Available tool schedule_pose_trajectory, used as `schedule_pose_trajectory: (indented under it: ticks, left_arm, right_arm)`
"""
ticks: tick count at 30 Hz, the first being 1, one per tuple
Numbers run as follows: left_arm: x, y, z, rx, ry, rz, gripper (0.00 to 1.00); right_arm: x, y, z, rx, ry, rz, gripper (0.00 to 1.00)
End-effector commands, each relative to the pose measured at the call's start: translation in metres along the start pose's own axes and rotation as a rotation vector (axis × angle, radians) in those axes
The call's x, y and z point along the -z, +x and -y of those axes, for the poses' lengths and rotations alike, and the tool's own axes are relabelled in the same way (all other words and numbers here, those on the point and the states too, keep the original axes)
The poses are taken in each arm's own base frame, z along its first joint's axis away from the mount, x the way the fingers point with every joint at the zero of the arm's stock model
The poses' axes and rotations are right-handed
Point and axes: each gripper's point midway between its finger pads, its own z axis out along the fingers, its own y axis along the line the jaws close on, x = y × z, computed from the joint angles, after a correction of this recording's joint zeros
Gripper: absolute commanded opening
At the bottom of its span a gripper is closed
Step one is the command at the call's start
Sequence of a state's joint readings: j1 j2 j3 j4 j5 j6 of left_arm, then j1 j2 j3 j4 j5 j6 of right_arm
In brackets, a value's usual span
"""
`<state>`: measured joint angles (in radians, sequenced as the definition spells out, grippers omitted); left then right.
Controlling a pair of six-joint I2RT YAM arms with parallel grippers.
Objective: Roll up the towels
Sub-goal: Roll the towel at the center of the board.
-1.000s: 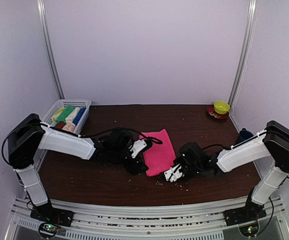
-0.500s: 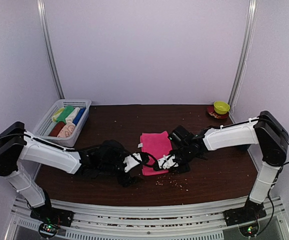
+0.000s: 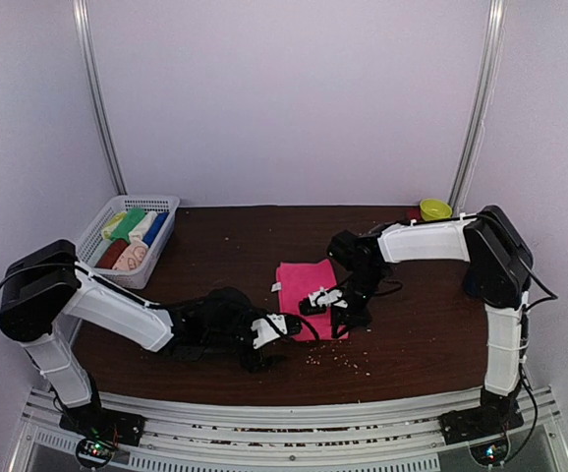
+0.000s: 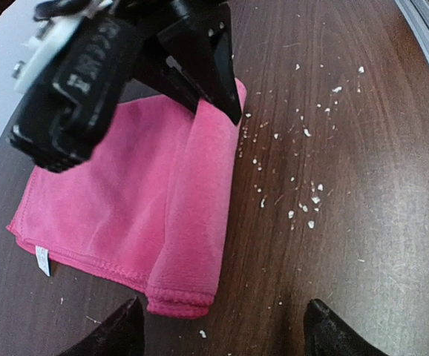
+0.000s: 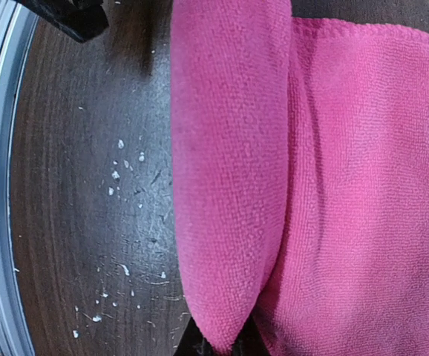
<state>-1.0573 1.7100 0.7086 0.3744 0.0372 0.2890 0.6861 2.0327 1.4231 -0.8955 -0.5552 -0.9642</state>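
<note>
left gripper spread wide, empty, at front-left end of pink towel | pink towel mid-table, rolled edge pinched by closed right gripper | white tag, writing unreadable | basket of rolled towels at 10 o'clock, top view only
</note>
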Motion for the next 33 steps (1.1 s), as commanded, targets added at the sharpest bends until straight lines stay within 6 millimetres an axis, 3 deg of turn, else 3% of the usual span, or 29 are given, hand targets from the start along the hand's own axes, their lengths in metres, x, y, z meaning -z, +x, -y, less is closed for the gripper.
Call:
schedule_pose_trajectory:
  ticks: [1,4,10,15,24,30,33]
  left_arm:
    - [-0.009,-0.022,-0.010,-0.034,-0.030,0.082,0.72]
    - [-0.014,-0.026,-0.011,-0.029,-0.029,0.089,0.68]
    - [-0.016,-0.031,-0.018,0.009,-0.059,0.118,0.68]
    - [-0.024,-0.026,-0.019,0.060,-0.023,0.116,0.65]
    - [-0.024,-0.027,-0.021,0.182,0.098,0.183,0.43]
    - [-0.030,-0.023,-0.019,0.246,0.182,0.184,0.40]
    - [-0.037,-0.020,-0.014,0.265,0.222,0.166,0.26]
  right_arm:
    - [-0.003,0.020,-0.027,-0.133,-0.207,-0.054,0.00]
    - [-0.002,0.021,-0.021,-0.167,-0.227,-0.062,0.00]
    - [-0.004,0.021,-0.013,-0.201,-0.234,-0.076,0.00]
    - [-0.005,0.020,-0.010,-0.216,-0.239,-0.081,0.00]
    - [-0.007,0.024,-0.006,-0.235,-0.229,-0.088,0.00]
    - [-0.006,0.024,-0.004,-0.239,-0.223,-0.084,0.00]
    - [-0.006,0.025,-0.002,-0.242,-0.219,-0.082,0.00]
